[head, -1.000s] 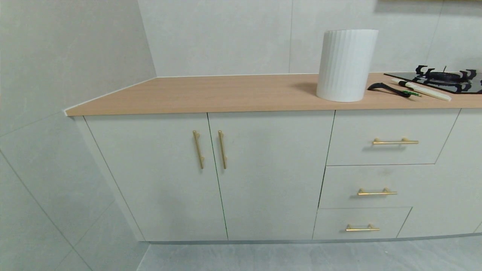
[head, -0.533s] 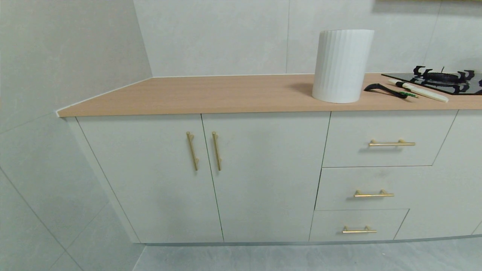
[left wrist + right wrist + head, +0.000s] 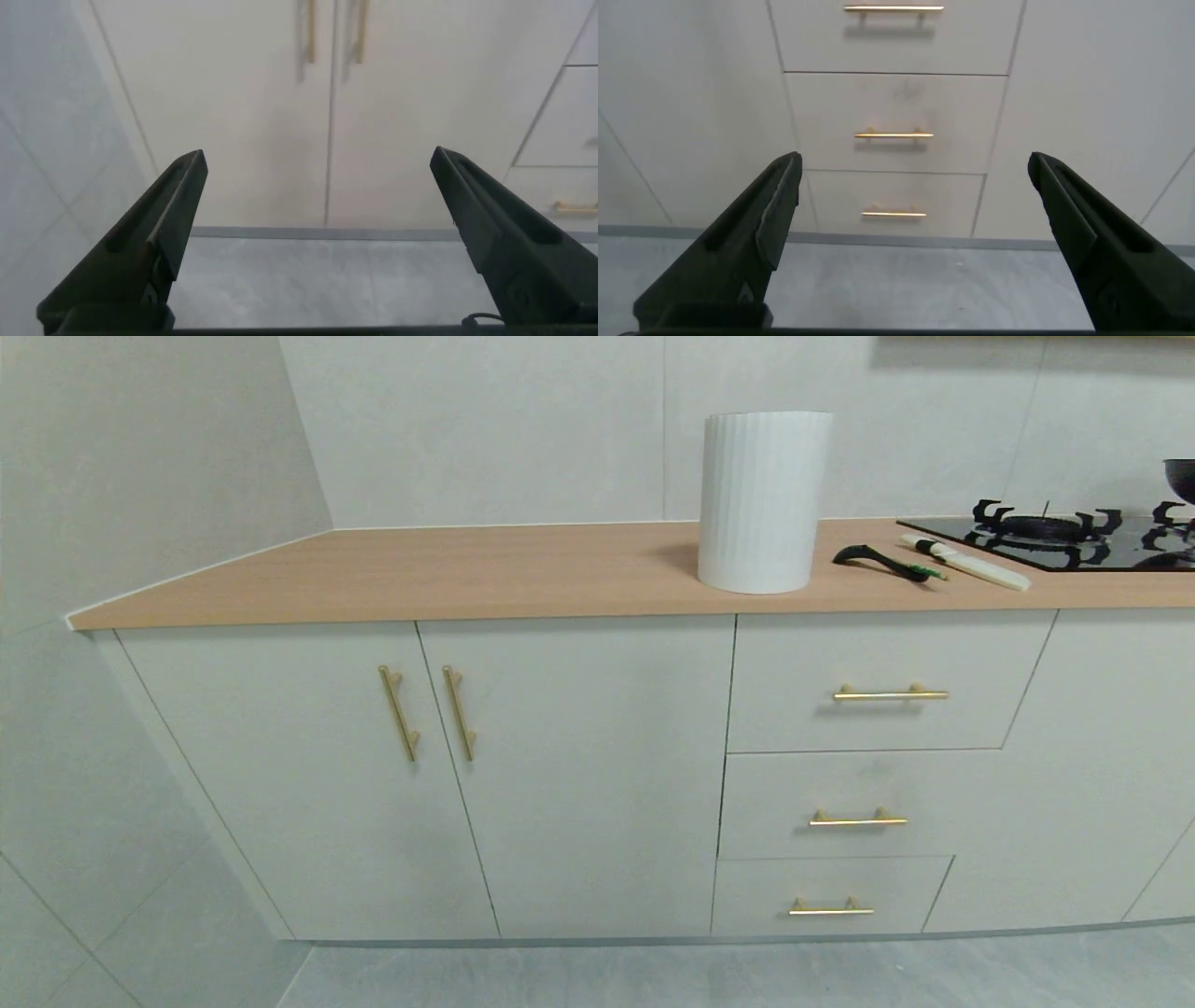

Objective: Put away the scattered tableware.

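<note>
1. The left gripper (image 3: 318, 233) hangs low in front of the pale grey double cabinet doors (image 3: 374, 121). Its 2 black fingers (image 3: 159, 243) are spread wide and hold nothing, and the grey tiled floor (image 3: 318, 280) lies below them.
2. In the head view, the light wooden countertop (image 3: 467, 569) runs from the corner of the pale tiled wall on the left to the right edge.
3. Under the countertop's left part, the double doors are shut. Their 2 upright gold bar handles (image 3: 399, 712) stand side by side where the doors meet.
4. The tall white ribbed cylindrical container (image 3: 764, 502) stands upright on the countertop, right of the middle and near the front edge.
5. Just to its right, the black curved utensil (image 3: 878, 560) lies flat on the countertop, apart from the container.
6. The cream-white stick-like utensil (image 3: 980, 569) has a black band near one end and lies aslant just beside the black one. Whether the 2 touch cannot be told.
7. It lies by the front left corner of the black glass hob (image 3: 1074, 553), which carries black pan supports.
8. A dark rounded vessel (image 3: 1179, 476) shows at the far right edge, above the hob.
9. Below the utensils, a stack of 3 pale grey drawers (image 3: 840, 784) is shut, each with a horizontal gold handle.
10. The right gripper (image 3: 910, 233) hangs before those drawers, with its fingers (image 3: 757, 233) released wide and nothing held.
</note>
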You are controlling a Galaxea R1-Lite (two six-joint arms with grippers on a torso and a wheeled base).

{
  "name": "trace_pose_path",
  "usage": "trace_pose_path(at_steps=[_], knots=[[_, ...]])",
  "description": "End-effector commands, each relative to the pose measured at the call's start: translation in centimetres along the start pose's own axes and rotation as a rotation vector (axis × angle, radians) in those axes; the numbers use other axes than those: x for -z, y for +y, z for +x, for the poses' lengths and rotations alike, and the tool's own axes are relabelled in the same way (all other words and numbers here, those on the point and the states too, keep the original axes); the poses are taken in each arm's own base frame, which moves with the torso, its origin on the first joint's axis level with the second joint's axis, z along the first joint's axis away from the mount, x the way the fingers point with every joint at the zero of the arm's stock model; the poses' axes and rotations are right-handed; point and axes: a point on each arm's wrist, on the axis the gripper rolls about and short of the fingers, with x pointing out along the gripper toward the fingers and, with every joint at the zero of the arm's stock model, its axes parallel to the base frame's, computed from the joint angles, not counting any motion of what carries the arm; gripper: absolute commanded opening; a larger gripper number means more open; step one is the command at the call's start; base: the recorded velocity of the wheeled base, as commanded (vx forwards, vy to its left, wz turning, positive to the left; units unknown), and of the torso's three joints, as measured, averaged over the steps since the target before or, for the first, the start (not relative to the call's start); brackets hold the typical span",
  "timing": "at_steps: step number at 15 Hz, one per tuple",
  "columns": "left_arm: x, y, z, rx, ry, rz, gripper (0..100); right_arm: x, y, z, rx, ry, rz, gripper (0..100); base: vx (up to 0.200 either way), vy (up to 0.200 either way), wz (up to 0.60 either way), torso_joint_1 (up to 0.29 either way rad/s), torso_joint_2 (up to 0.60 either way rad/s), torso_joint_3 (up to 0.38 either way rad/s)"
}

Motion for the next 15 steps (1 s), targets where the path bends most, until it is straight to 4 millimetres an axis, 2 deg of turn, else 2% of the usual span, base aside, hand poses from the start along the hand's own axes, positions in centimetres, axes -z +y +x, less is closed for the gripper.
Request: trace_pose_path(at_steps=[1, 5, 13, 15], knots=[[0.0, 0.0, 0.0, 0.0, 0.0, 0.0, 100, -0.01, 0.0, 0.01, 0.0, 0.001, 0.0, 100, 0.0, -0.2, 0.0, 0.007, 0.01, 0.002], [0.0, 0.0, 0.0, -0.002, 0.0, 0.0, 100, -0.01, 0.0, 0.01, 0.0, 0.001, 0.0, 100, 0.0, -0.2, 0.0, 0.004, 0.0, 0.005], [0.0, 0.0, 0.0, -0.002, 0.0, -0.001, 100, -0.01, 0.0, 0.01, 0.0, 0.001, 0.001, 100, 0.0, 0.0, 0.0, 0.0, 0.0, 0.0], [0.0, 0.0, 0.0, -0.002, 0.0, -0.001, 100, -0.02, 0.0, 0.01, 0.001, 0.0, 0.001, 100, 0.2, 0.0, 0.0, 0.0, 0.0, 0.009]])
